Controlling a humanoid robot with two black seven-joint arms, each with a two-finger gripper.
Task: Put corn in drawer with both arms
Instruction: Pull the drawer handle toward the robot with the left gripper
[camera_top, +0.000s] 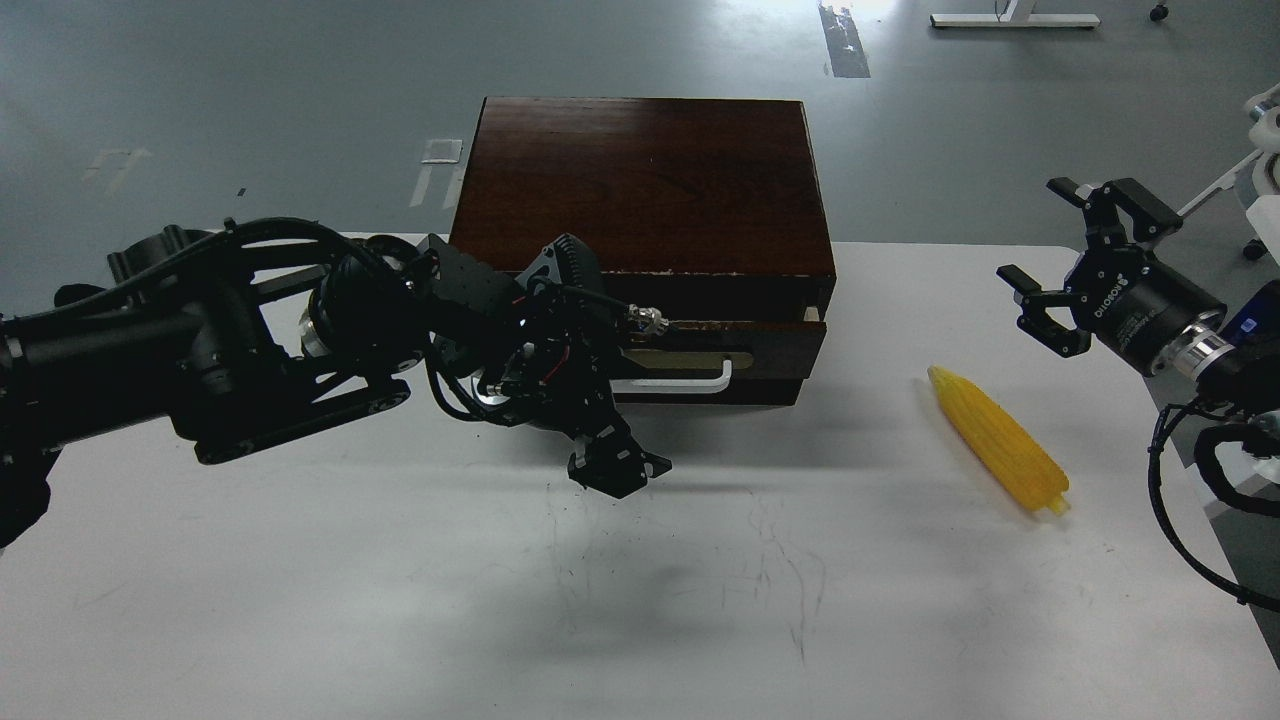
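Yellow corn (1000, 441) lying on white table (300, 600); drawer (715, 345) barely ajar; right gripper (1062, 262) spread open, left gripper (618, 466) state unclear.

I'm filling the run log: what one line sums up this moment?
drawer: barely open | corn: on table, right of box | left gripper: in front of drawer | right gripper: open, empty, above corn

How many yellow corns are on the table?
1. The corn lies on the white table, to the right of the wooden box, below the right gripper. Another could be hidden inside the box's drawer.
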